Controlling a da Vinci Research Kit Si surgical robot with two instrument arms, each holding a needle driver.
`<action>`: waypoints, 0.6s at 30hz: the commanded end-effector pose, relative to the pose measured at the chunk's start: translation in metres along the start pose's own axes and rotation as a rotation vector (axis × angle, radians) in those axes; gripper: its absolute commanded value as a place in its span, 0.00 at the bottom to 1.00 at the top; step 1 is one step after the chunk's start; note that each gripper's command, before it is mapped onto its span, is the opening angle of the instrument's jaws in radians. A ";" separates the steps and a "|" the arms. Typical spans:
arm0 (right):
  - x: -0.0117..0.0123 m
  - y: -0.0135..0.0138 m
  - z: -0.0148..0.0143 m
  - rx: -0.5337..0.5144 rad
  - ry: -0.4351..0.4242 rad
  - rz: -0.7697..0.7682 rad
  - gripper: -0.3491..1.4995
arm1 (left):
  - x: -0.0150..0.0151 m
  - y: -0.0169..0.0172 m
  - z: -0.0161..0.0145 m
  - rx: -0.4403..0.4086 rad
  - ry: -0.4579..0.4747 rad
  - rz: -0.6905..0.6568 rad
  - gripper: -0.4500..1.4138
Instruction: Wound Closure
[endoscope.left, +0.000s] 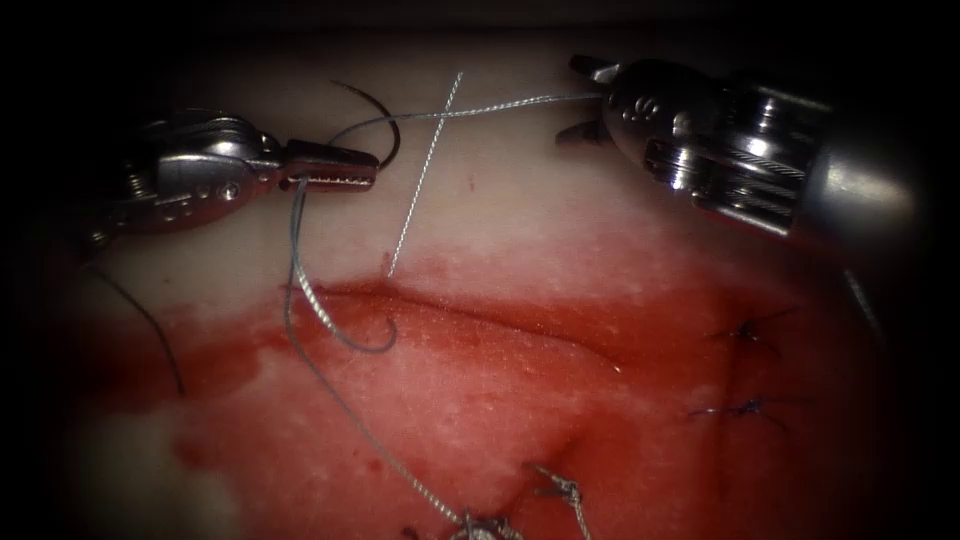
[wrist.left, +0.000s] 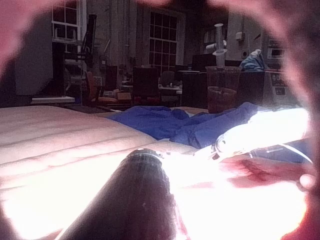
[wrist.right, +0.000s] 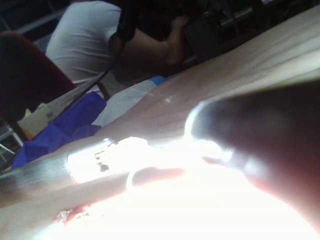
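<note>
1. The cut (endoscope.left: 470, 320) runs as a long dark line across the tissue (endoscope.left: 500, 230), from its left end just below the left tool and slanting down toward the right. It lies open along this stretch, with no stitch across it.
2. Red fluid (endoscope.left: 560, 390) covers the tissue below and around the cut; above the cut the tissue is pale.
3. To the right of the cut's far end sit two dark knotted stitches (endoscope.left: 748, 332), one above the other, so that part of the closure looks done. Below the cut, more knotted thread ends (endoscope.left: 560, 488) lie on the tissue.
4. The thread (endoscope.left: 420, 185) rises from the tissue just above the cut's left part. A second strand loops down across the cut's left end and trails on toward the lower knots.
5. The needle (endoscope.left: 385, 120) shows as a thin dark curve above the cut, just beyond the left tool's tip. It is out of the tissue. Whether the jaws grip it is hard to tell.
6. The left tool (endoscope.left: 335, 165) sits above the cut's left end, jaws pressed together, with thread at its jaws; it probably pinches that thread.
7. The right tool (endoscope.left: 585, 100) hovers well above and right of the cut, jaws spread, a strand running to it without a visible grip.
8. Judged from this, the long left stretch remains to be closed.
</note>
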 end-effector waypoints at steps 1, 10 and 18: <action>-0.0007 -0.0014 -0.0007 0.010 -0.008 0.001 0.22 | -0.0001 -0.0016 -0.0004 0.012 -0.002 0.006 0.05; -0.0008 -0.0015 -0.0017 0.039 0.020 0.038 0.00 | -0.0001 -0.0017 -0.0005 0.032 0.004 0.005 0.29; 0.0008 -0.0034 -0.0038 -0.151 -0.418 0.288 0.00 | -0.0017 -0.0019 -0.0008 0.282 0.100 -0.156 0.95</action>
